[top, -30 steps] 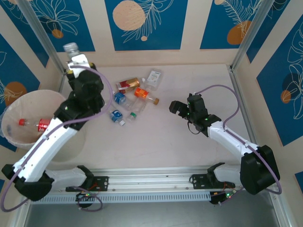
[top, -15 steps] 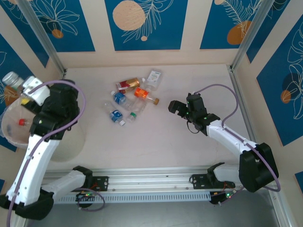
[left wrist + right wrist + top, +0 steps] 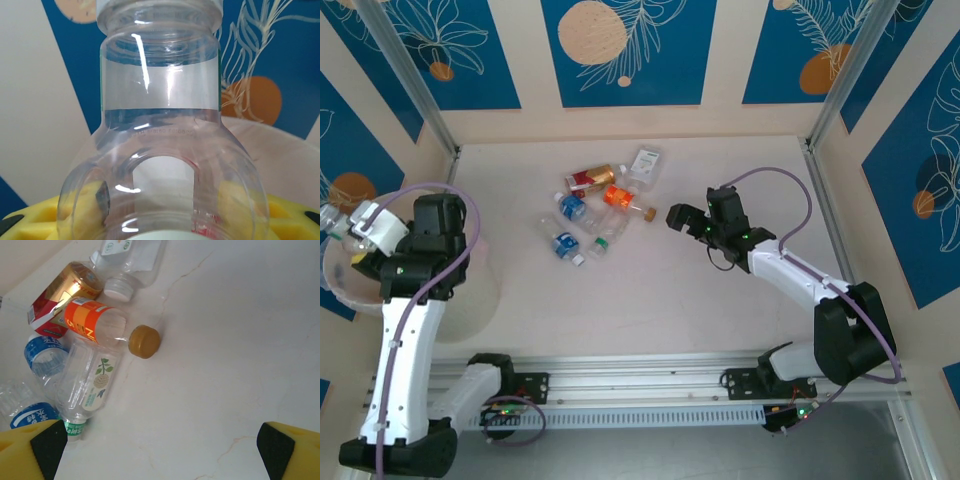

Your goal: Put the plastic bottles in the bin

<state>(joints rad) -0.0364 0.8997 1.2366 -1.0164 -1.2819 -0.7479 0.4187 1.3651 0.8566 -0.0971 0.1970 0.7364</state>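
Left gripper [image 3: 355, 228] pinches a clear bottle [image 3: 160, 125], no label readable, above the bin [image 3: 342, 285] at the surface's [image 3: 650, 300] left edge. Right gripper [image 3: 160, 450] is spread wide, empty, beside the pile near the far edge. Six bottles lie there: one red-and-gold label [image 3: 55, 300], one orange label with brown cap [image 3: 95, 325], two blue labels [image 3: 42, 352] with white script too small to read, one green sprig label [image 3: 97, 382], one white cap [image 3: 127, 265].

The pale table [image 3: 650, 300] is in the middle, blue walls [image 3: 670, 60] with orange circles along the top, a metal rail [image 3: 640, 382] below.
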